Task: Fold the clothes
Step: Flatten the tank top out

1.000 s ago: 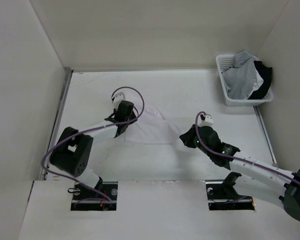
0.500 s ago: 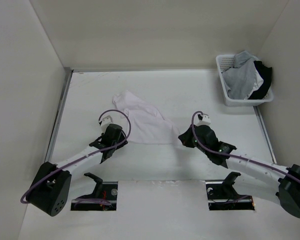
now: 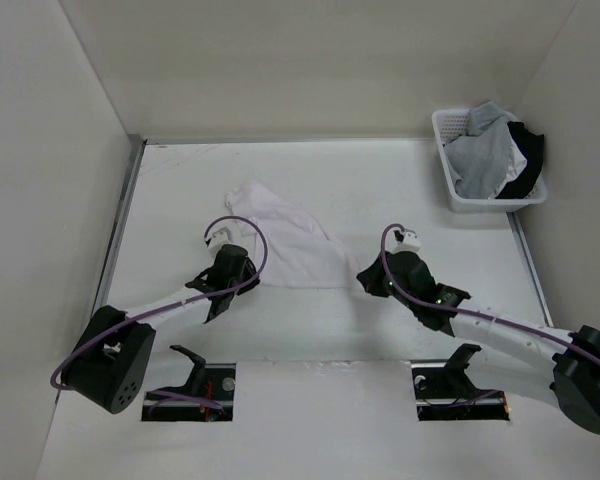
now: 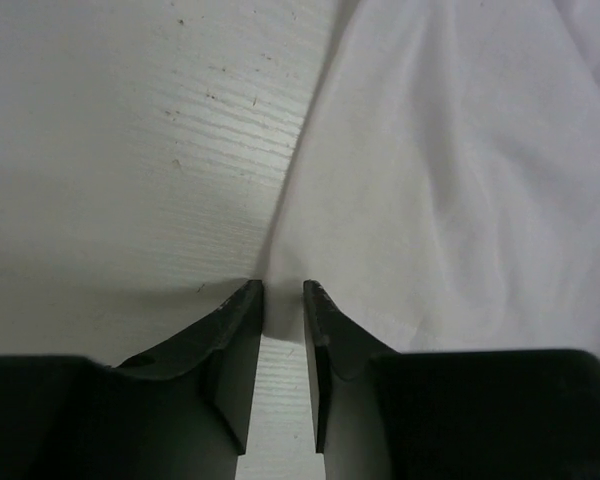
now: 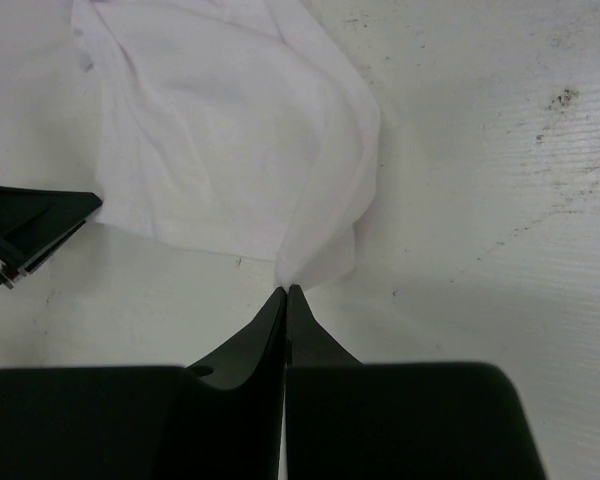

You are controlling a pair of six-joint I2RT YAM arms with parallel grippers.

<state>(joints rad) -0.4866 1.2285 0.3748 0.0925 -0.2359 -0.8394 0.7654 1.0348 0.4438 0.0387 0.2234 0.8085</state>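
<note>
**Both arms at the near edge of a white T-shirt**

From my remote station, reading left to right: the left arm [image 3: 160, 310], black and white with a purple cable [image 3: 245, 235] looping over its wrist, reaches in low over the white table [image 3: 380, 180]. The left gripper [image 4: 283, 290] has its dark, wedge-shaped fingers [image 4: 235, 340] a little apart. The near left corner of the T-shirt [image 3: 290, 240] comes right up to the narrow gap between their tips, and the tips are not closed on it. In that wrist view the table shows a fine painted wood grain with small dark specks.

The T-shirt lies crumpled near the middle of the table, between the two grippers. It is plain, thin, soft cloth, bunched into shallow folds, with one lobe trailing toward the far left.

The right gripper [image 5: 286, 290] sits at the shirt's near right corner. Its fingers are pressed together and clamped on a pinch of the cloth, which narrows to a point at their tips.

At the far right corner stands a white plastic basket [image 3: 485, 206] with slotted sides, well apart from the shirt. A grey garment [image 3: 480, 150] is heaped in it, and a black garment [image 3: 528, 150] hangs over its right rim.
</note>
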